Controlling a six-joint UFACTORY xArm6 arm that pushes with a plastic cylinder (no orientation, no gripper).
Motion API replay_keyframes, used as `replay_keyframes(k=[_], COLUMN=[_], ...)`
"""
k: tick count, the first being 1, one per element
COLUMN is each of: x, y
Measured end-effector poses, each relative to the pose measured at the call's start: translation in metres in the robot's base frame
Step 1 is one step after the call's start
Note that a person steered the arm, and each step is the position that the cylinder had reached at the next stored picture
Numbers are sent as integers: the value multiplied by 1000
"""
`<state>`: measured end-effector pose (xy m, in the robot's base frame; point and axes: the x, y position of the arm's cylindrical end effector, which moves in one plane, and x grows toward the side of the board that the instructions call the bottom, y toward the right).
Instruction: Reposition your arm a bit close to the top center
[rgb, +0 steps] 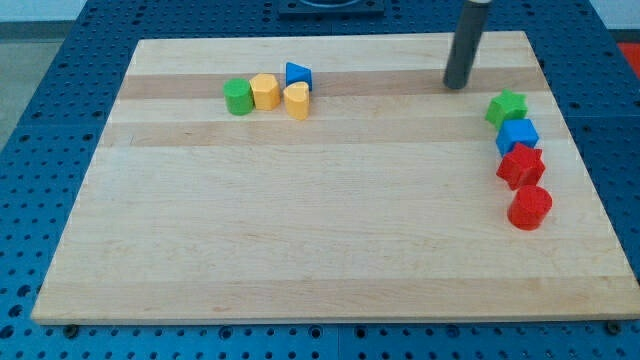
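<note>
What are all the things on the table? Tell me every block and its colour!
green cylinder: 1, green, upper left, leftmost of the cluster
yellow hexagon block: 1, yellow, just right of the green cylinder
yellow heart block: 1, yellow, right end of the cluster
blue triangle block: 1, blue, just above the yellow heart block
green star: 1, green, right side, top of the column
blue cube: 1, blue, just below the green star
red star: 1, red, below the blue cube
red cylinder: 1, red, bottom of the column
wooden board: 1, light wood, on a blue pegboard
my tip: 1, dark rod end, upper right, left of the green star, touching no block
</note>
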<state>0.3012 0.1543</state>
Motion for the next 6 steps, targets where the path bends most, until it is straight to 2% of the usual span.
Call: replay_keyframes(k=[2,4,6], x=[0,-56,-68], y=[-84,-141,-220])
